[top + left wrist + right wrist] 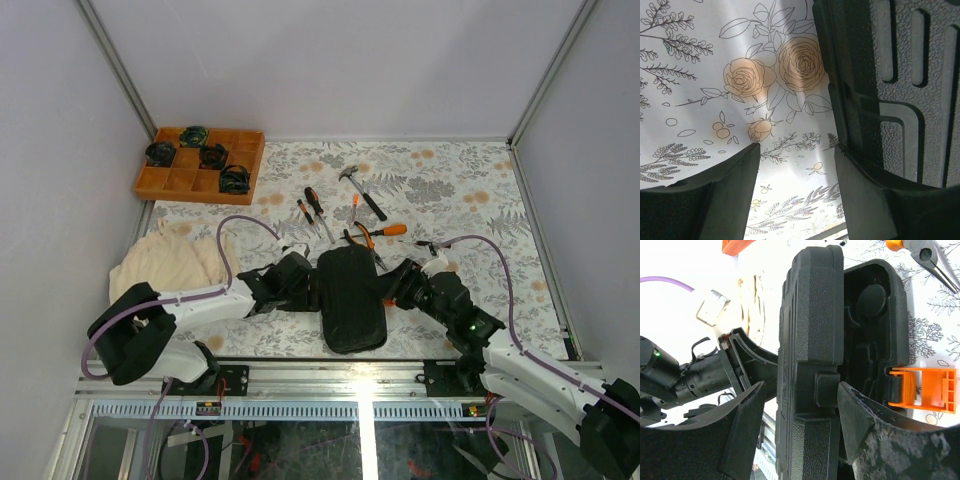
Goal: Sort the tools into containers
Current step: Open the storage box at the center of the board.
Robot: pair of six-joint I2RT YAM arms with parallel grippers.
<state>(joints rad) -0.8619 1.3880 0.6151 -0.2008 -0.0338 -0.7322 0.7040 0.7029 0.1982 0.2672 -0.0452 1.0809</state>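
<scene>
Tool case [350, 298], judged rigid and slick, lies part-open at the counter's [460, 190] 6 o'clock; left fingers [735, 190] apart beside its 9 o'clock edge, right fingers [747, 425] apart astride the lid [810, 340] rim, the best hold.

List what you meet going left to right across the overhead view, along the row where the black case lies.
cream cloth → left gripper → black tool case → right gripper
</scene>
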